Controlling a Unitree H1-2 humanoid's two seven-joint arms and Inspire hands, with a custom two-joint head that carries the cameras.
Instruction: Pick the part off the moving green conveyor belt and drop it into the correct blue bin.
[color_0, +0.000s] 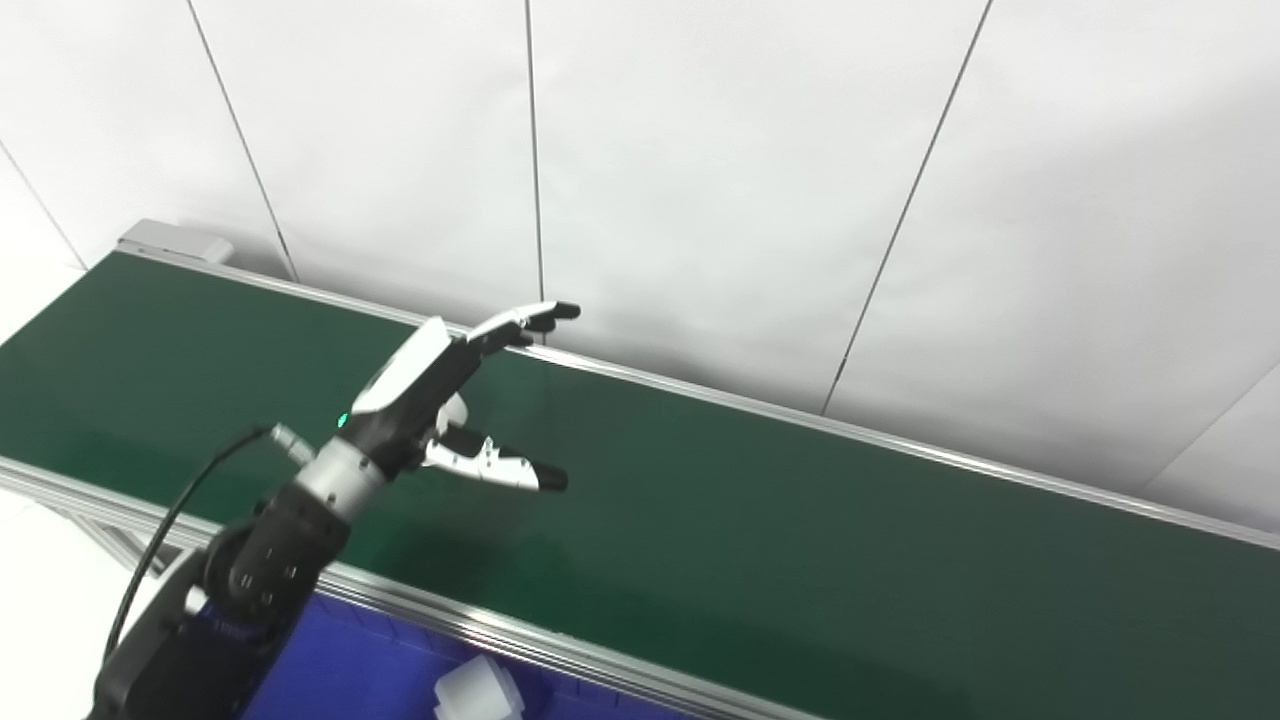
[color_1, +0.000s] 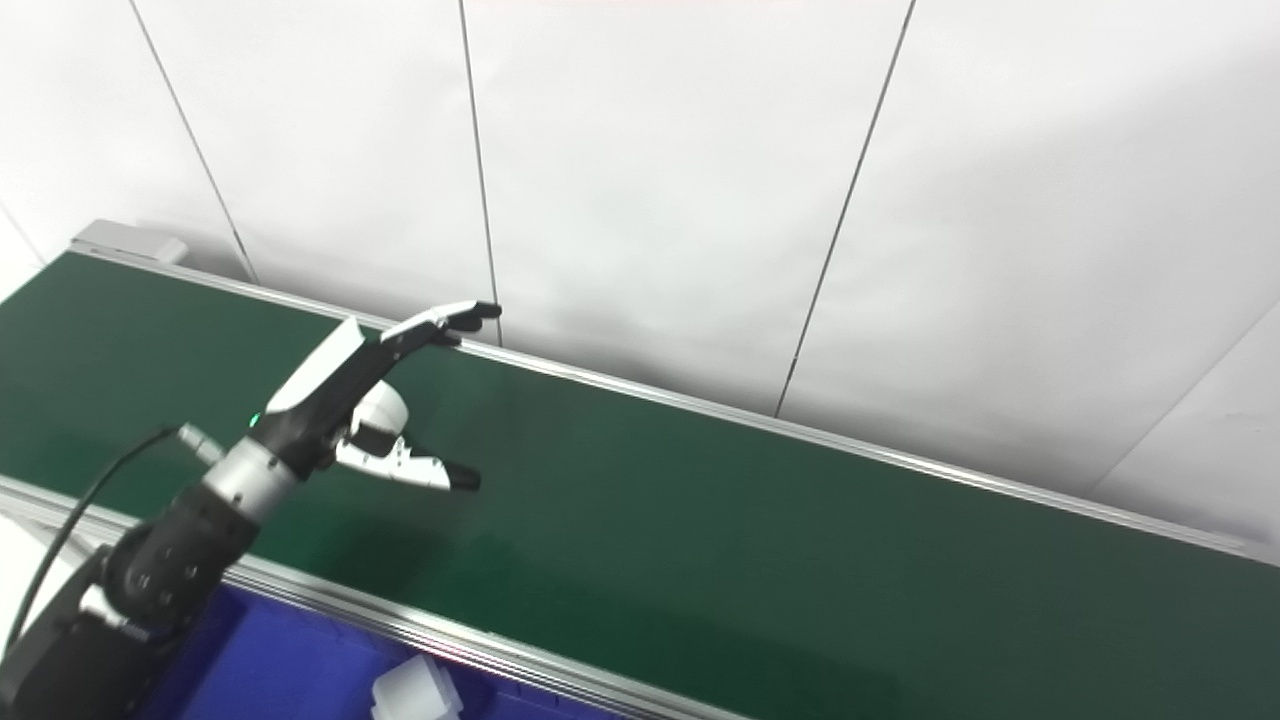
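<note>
No words, labels, brand marks or numbers can be read anywhere in either view. The only sign-like mark is a small green light (color_0: 343, 420) glowing on the left hand (color_0: 440, 400) near its wrist, and it carries no characters. The dark arm joint (color_0: 262, 575) below the wrist shows round fastener marks and perhaps some faint marking, but the view is too blurred to tell whether any of it is print.
</note>
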